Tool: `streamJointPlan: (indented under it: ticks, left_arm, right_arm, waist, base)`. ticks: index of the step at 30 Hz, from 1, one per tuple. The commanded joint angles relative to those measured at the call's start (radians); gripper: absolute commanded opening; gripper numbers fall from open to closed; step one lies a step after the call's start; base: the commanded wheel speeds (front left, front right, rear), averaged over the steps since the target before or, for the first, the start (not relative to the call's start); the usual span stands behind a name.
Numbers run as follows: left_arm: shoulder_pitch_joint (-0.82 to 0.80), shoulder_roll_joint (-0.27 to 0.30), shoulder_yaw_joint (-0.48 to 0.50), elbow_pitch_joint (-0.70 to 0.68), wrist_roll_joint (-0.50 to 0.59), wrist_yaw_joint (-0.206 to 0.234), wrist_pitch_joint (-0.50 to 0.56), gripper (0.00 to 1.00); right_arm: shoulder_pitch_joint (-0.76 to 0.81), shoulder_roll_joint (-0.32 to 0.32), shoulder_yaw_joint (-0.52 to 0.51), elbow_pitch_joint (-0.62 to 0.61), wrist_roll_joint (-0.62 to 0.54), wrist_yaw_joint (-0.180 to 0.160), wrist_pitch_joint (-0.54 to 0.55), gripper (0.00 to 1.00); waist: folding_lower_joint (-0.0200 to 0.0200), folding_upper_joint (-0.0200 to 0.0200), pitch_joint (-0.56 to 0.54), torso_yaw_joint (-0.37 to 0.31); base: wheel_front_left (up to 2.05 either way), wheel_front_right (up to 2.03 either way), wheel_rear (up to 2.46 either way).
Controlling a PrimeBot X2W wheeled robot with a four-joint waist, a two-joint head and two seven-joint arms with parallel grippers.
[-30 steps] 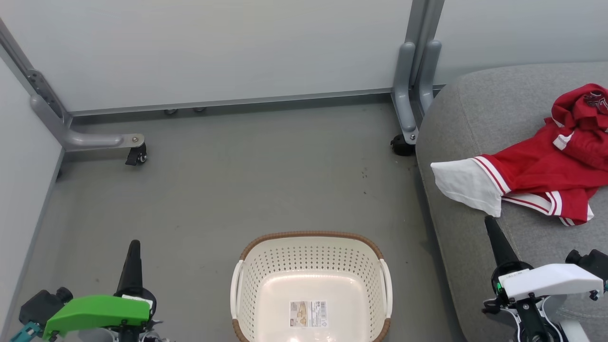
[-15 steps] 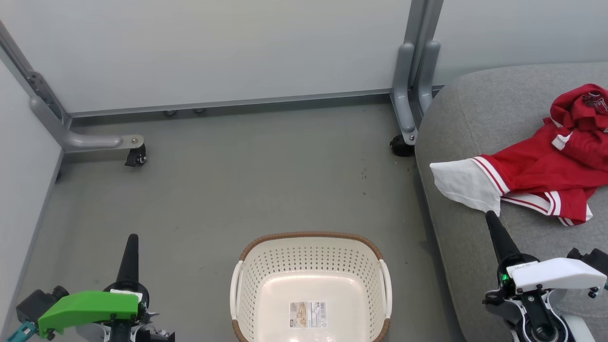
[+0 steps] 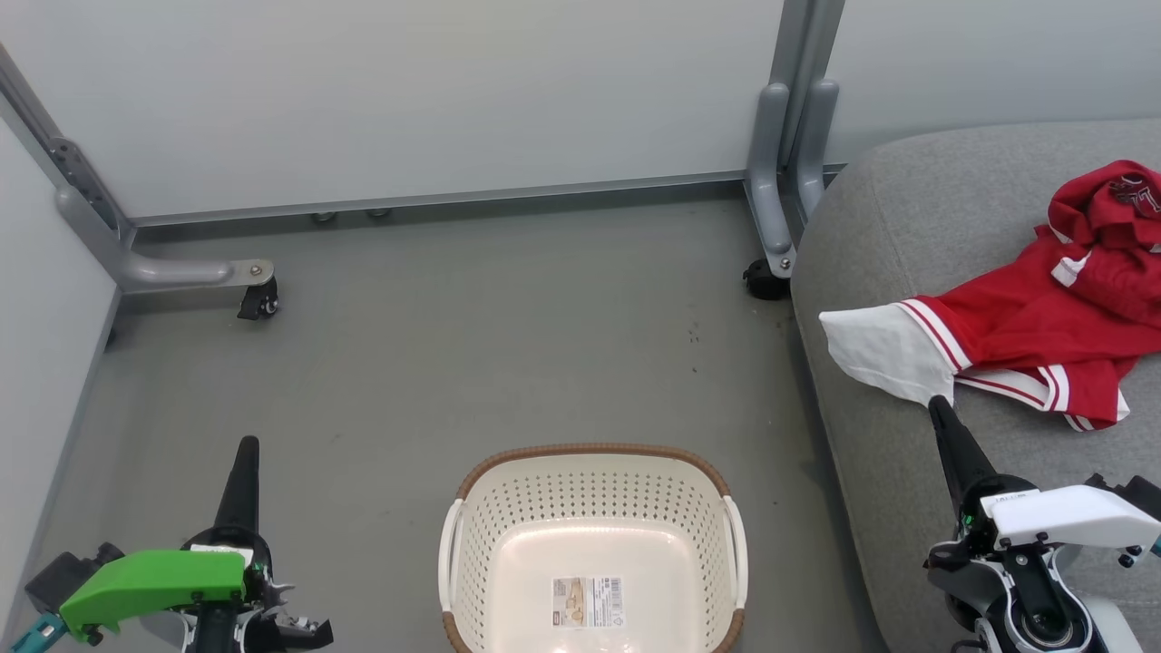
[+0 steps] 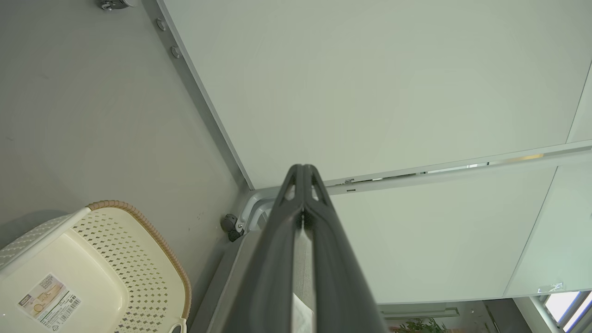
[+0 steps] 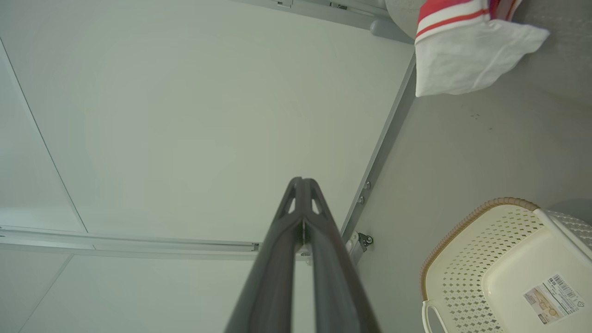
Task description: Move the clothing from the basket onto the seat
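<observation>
**Head view.** My left gripper (image 3: pixel 246 449), with the green housing, sits at near left above the grey floor (image 3: pixel 472 345). Its two dark fingers are pressed together into a single point and hold nothing. My right gripper (image 3: pixel 937 413), with the white housing, sits at near right over the front part of the seat (image 3: pixel 907 218). Its fingers are likewise together and empty, and the tip lines up with the near corner of a white sleeve (image 3: pixel 884 354).

The clothing (image 3: pixel 1043 322), red with white and striped trim, lies crumpled on the seat at far right and runs past the right edge. I cannot tell where one garment ends and the other begins. The basket (image 3: pixel 594 451) stands on the floor at near centre, between my two grippers, with a label (image 3: pixel 588 601) on its bare bottom. Pale partition panels (image 3: pixel 408 91) on grey castered feet (image 3: pixel 195 269) close the far side.

**Right wrist view.** The sleeve lies apart from my closed fingers, off to one side, and the basket is below it on the same side of the view.

**Left wrist view.** My fingers meet along their length, and the basket is beside them.
</observation>
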Motion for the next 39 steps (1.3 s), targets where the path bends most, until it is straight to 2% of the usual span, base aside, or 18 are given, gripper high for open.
streamJointPlan:
  ticks: [1,27,39]
  left_arm:
    - [-0.023,0.002,0.005,0.0,-0.019,-0.007,0.008,0.0]
    - [-0.045,-0.006,0.033,0.009,-0.198,-0.02,0.055,0.0]
    - [-0.043,-0.006,0.033,0.009,-0.197,-0.02,0.056,0.0]
  right_arm:
    - [-0.013,-0.005,-0.005,0.002,0.022,0.0,0.007,0.0]
    - [-0.046,0.001,-0.024,0.048,0.2,0.0,0.034,0.0]
    - [-0.045,0.005,-0.029,0.048,0.193,0.0,0.036,0.0]
  waist:
    - [0.0,0.0,0.0,0.0]
    - [0.0,0.0,-0.005,-0.004]
    - [0.0,0.0,-0.005,-0.005]
  base:
    - [0.0,0.0,0.0]
    - [0.0,0.0,0.0]
    - [0.0,0.0,0.0]
